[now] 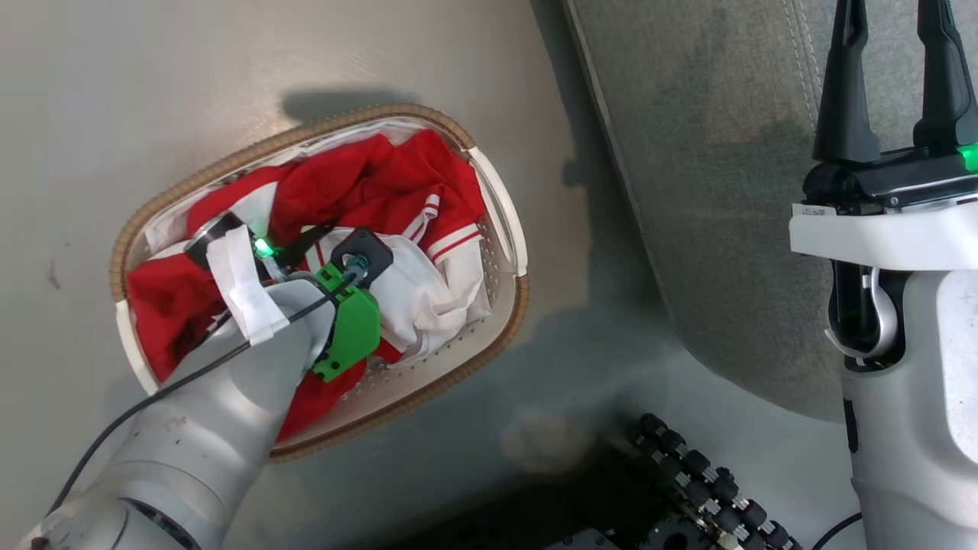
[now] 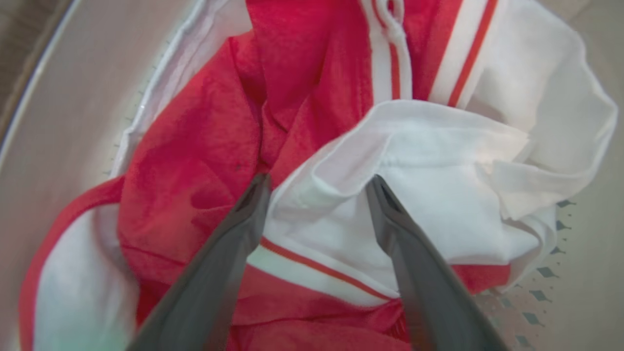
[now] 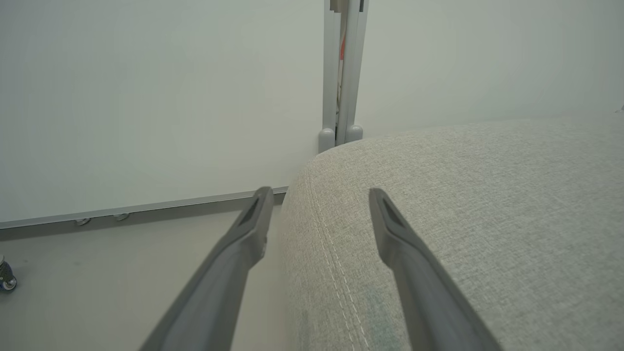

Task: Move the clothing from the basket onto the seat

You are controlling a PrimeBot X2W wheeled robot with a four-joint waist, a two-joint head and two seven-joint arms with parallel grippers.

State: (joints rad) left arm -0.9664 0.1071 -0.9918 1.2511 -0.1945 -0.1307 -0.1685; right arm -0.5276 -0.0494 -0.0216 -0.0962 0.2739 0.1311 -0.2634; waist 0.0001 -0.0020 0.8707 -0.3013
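The clothing [image 1: 367, 183], red with white stripes and white panels, lies bunched in the oval white basket [image 1: 267, 145] with a brown woven rim on the floor. My left arm reaches down into it. In the left wrist view my left gripper [image 2: 318, 181] stands open with its fingers astride a raised white fold of the clothing [image 2: 195, 146], touching the cloth but not closed on it. The grey seat [image 1: 726, 191] lies to the basket's right. My right gripper [image 1: 894, 46] is open and holds nothing; it hovers over the seat's stitched, rounded edge [image 3: 487, 204].
A strip of pale floor [image 1: 581, 252] separates basket and seat. My base with black rollers [image 1: 703, 481] sits at the bottom. Beyond the seat stand a white wall panel and a grey post [image 3: 341, 73], with a small caster [image 3: 6, 278] at the far left.
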